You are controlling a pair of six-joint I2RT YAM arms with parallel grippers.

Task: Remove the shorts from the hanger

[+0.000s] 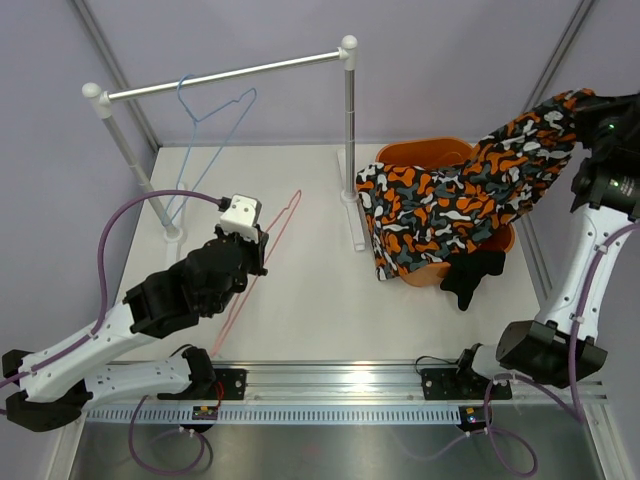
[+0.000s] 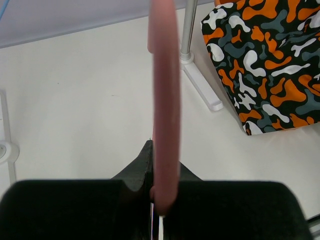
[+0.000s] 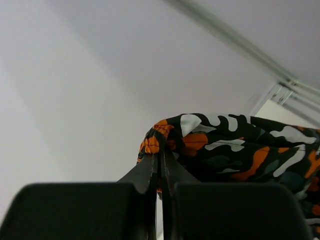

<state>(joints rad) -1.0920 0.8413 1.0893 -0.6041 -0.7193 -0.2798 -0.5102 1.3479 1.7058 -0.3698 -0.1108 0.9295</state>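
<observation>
Aloft, camouflage shorts (image 1: 450,205) between the right jaws.

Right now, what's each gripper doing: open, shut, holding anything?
left gripper: shut on the pink hanger.
right gripper: shut on the camouflage shorts.

The black left gripper (image 2: 159,197) pinches a blurred pink hanger bar (image 2: 164,100) running away over the white table (image 2: 75,110); camouflage-print cloth shorts (image 2: 270,60), orange, black, white, grey, sit far right beside a metal post (image 2: 188,27).
</observation>
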